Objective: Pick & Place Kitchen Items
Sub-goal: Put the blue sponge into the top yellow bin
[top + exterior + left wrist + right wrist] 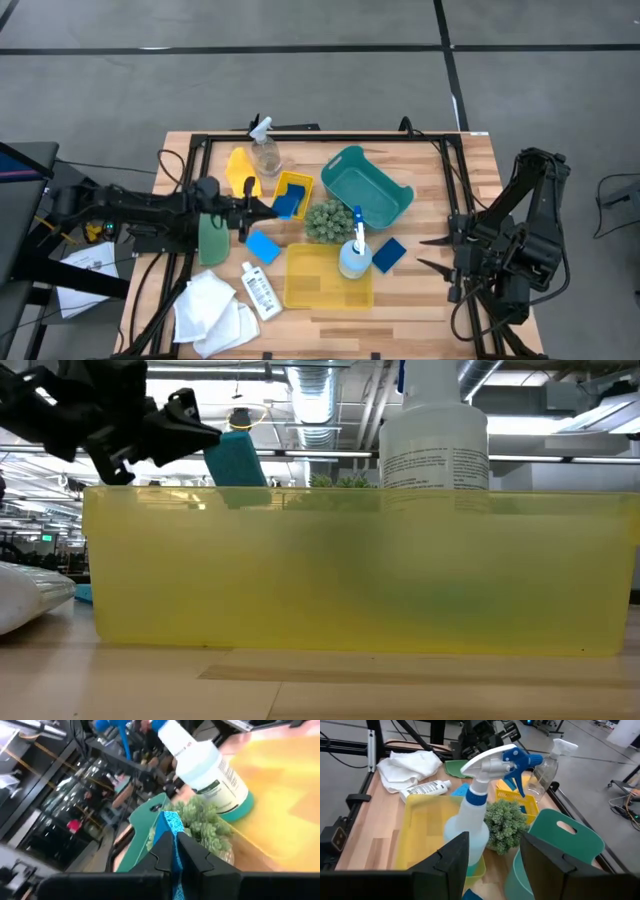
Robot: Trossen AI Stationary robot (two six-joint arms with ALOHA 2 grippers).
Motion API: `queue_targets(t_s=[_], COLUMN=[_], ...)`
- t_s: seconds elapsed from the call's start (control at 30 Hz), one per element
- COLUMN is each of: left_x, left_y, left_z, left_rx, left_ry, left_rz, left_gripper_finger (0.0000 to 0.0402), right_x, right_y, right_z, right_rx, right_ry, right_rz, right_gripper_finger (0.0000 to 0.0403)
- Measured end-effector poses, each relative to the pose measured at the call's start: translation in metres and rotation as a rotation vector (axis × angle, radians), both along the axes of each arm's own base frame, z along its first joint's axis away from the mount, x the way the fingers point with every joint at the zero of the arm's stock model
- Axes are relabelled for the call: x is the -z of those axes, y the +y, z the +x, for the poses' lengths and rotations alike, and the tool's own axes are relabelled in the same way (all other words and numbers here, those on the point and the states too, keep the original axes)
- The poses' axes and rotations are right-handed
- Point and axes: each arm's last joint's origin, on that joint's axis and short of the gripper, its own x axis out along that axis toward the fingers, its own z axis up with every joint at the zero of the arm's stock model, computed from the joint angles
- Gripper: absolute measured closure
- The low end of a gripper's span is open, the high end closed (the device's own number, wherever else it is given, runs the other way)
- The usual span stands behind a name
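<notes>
My left gripper [262, 207] reaches in from the table's left and is shut on a blue sponge [288, 205] over the small yellow bin [298, 181]. In the low view the sponge [238, 460] shows above the big yellow bin's rim. My right gripper [436, 256] waits open above the table's right side, nothing between its fingers [455, 857]. A blue-and-white spray bottle [354, 256] stands at the big yellow bin [325, 280]. Another blue sponge [262, 246] lies flat on the wood, and a darker one [388, 254] lies beside the bottle. My left gripper pinches the blue sponge between its two fingers, at the sponge's near end [174, 851]. The fingers lie level, coming from the table's left. The sponge stands on edge and sticks out past the fingertips; whether its lower side touches the small bin, I cannot tell.
A teal basket [385, 200] and a green bumpy ball [327, 221] sit mid-table. A clear spray bottle [265, 150] and a yellow piece [240, 168] are at the far left, a green piece [212, 240] is under my left arm, and white cloths [212, 312] and a white bottle [260, 292] lie near left.
</notes>
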Motion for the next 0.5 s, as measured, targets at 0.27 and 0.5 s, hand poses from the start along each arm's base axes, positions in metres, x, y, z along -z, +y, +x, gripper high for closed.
queue_targets(t_s=[0.27,0.5], left_x=[0.01,0.027], left_y=[0.026,0.039], left_z=[0.0,0.007], left_rx=[0.047,0.026], left_ry=[0.025,0.07], left_rz=[0.035,0.105], left_gripper_finger=[0.0398,0.0398], right_x=[0.001,0.001], right_y=[-0.006,-0.011], right_z=[0.008,0.015], right_rx=[0.04,0.079], right_ry=[0.018,0.021], right_rz=[0.001,-0.006], right_gripper_finger=[0.0235,0.0235])
